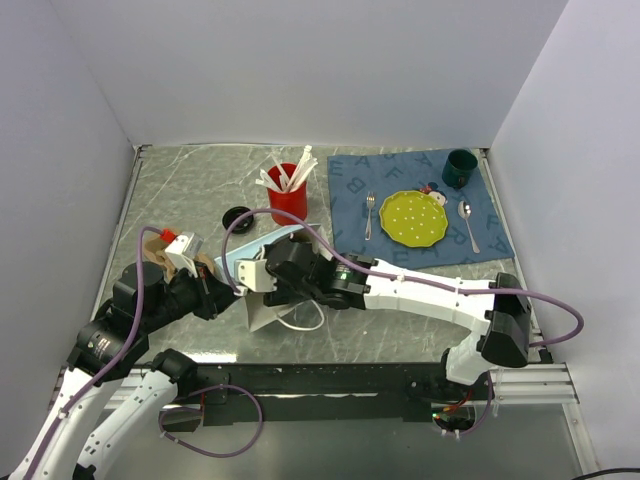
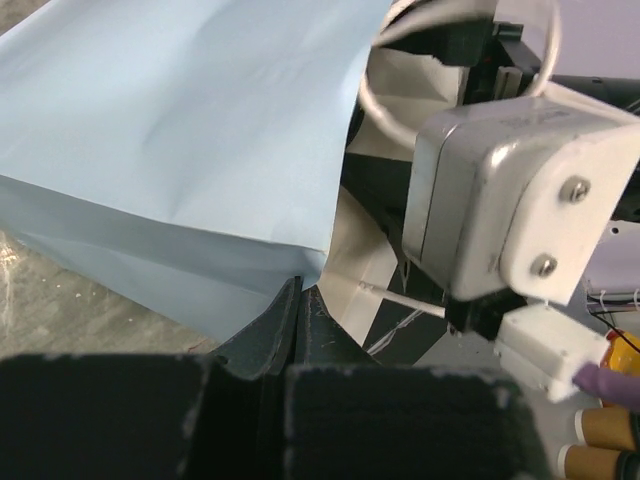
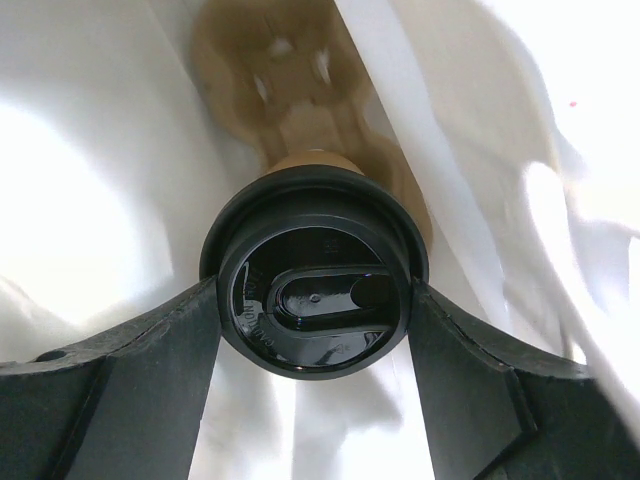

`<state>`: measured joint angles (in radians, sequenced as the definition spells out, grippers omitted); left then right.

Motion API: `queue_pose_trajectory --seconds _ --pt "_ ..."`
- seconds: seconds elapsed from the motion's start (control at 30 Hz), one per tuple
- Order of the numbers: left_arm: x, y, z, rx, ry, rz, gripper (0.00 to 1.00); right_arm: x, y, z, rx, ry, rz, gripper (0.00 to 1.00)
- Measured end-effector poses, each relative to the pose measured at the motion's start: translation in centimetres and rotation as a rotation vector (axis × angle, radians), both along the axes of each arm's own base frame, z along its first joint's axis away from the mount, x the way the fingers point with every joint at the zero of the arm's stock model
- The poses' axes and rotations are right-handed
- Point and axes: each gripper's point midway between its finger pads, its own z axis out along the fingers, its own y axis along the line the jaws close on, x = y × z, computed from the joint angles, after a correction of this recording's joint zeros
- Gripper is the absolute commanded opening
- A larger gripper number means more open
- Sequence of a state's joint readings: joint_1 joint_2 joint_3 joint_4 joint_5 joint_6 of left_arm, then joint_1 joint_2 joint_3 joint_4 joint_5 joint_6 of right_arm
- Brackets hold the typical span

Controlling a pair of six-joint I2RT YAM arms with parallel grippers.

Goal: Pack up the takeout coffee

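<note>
Our right pincer (image 3: 314, 322) pinches the takeout coffee (image 3: 315, 275) in the bag (image 2: 180, 130), left pincer (image 2: 300, 300) pressed together; released off-centre, it could topple.

From above, the takeout coffee (image 3: 314, 300) and the tips of the right jaws are hidden inside the light blue paper bag (image 1: 245, 252). In the right wrist view its black lid covers nearly all the brown cup wall. In the left wrist view the left jaws are a dark blur cut off by the bottom edge.

The takeout coffee (image 3: 315, 290), brown cup under black lid, sits inside the bag (image 3: 90, 180).
</note>
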<state>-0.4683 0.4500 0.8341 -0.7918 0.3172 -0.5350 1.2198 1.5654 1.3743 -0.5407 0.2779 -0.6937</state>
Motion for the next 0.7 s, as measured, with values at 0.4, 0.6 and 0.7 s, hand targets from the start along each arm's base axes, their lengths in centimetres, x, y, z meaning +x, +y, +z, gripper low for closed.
queue_pose_trajectory --seconds 0.4,0.6,0.7 --pt "0.1 -0.1 0.0 -0.005 0.004 -0.002 0.01 1.3 -3.5 0.3 -0.059 -0.059 -0.056 0.28" --pt "0.3 -0.4 0.2 -0.01 0.006 -0.008 0.01 2.1 -2.6 -1.3 -0.073 -0.026 -0.057 0.28" --pt "0.4 -0.5 0.1 -0.01 0.008 -0.008 0.01 2.2 -2.1 -1.5 -0.062 -0.012 -0.046 0.28"
